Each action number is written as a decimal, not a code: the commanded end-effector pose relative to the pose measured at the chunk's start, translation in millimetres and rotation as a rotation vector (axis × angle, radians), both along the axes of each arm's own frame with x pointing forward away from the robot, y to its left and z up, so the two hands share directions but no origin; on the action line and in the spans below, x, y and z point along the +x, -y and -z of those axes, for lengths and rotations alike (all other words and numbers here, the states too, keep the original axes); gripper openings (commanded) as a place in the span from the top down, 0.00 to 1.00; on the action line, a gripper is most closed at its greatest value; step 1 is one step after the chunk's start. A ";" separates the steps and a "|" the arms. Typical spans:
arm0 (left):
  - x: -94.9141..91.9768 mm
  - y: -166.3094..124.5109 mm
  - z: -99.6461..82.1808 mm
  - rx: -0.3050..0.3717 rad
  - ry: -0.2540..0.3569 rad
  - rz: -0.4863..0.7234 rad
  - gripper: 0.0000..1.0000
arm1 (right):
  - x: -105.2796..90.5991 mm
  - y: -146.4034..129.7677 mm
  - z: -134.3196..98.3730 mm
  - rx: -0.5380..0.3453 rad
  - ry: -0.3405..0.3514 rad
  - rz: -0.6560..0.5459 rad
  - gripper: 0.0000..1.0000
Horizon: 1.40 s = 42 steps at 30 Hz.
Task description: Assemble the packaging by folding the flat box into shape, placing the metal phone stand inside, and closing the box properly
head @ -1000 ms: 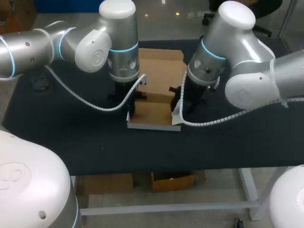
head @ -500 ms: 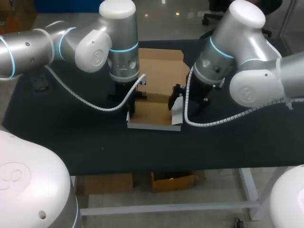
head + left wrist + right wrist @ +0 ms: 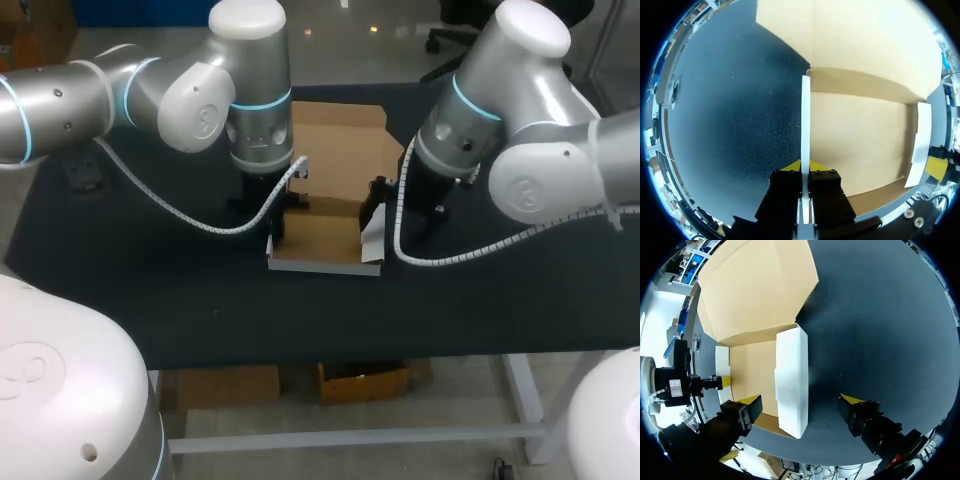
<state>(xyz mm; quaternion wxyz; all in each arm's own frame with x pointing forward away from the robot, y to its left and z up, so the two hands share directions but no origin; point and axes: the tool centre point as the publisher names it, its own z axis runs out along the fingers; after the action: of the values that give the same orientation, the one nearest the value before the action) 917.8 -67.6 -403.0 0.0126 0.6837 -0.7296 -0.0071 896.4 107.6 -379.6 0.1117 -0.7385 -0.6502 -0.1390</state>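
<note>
The cardboard box (image 3: 322, 237), brown inside and white outside, lies in the middle of the black table with its lid (image 3: 340, 150) flat behind it. My left gripper (image 3: 804, 167) is shut on the upright left side wall (image 3: 805, 115). In the right wrist view my right gripper (image 3: 801, 402) hangs open above the white right side wall (image 3: 792, 385); the wall lies between the spread fingers, touching neither. In the head view that right gripper (image 3: 388, 212) sits just right of the box. No metal phone stand is in view.
The black tabletop (image 3: 180, 290) stretches wide on both sides and in front of the box. A small dark object (image 3: 85, 182) sits at the far left of the table.
My right gripper has opened, letting go of the right side wall, and drawn up and to the right. The left arm and the box kept still.
</note>
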 end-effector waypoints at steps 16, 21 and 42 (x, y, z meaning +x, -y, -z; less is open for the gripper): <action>0.1 0.6 -0.6 0.005 0.001 0.000 1.00 | -2.8 15.9 -1.1 -0.028 -0.023 0.049 0.00; 0.1 0.6 -0.6 0.005 0.001 0.000 1.00 | -4.2 16.9 -3.4 -0.036 -0.026 0.040 0.00; 0.1 0.6 -0.6 0.005 0.001 0.000 1.00 | 11.8 1.2 3.2 0.006 -0.020 0.017 0.58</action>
<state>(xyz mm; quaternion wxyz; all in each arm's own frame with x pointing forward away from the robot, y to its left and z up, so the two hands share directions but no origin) 917.8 -67.6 -403.0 0.0126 0.6837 -0.7296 -0.0071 903.0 102.2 -380.3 0.1168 -0.7457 -0.6409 -0.1396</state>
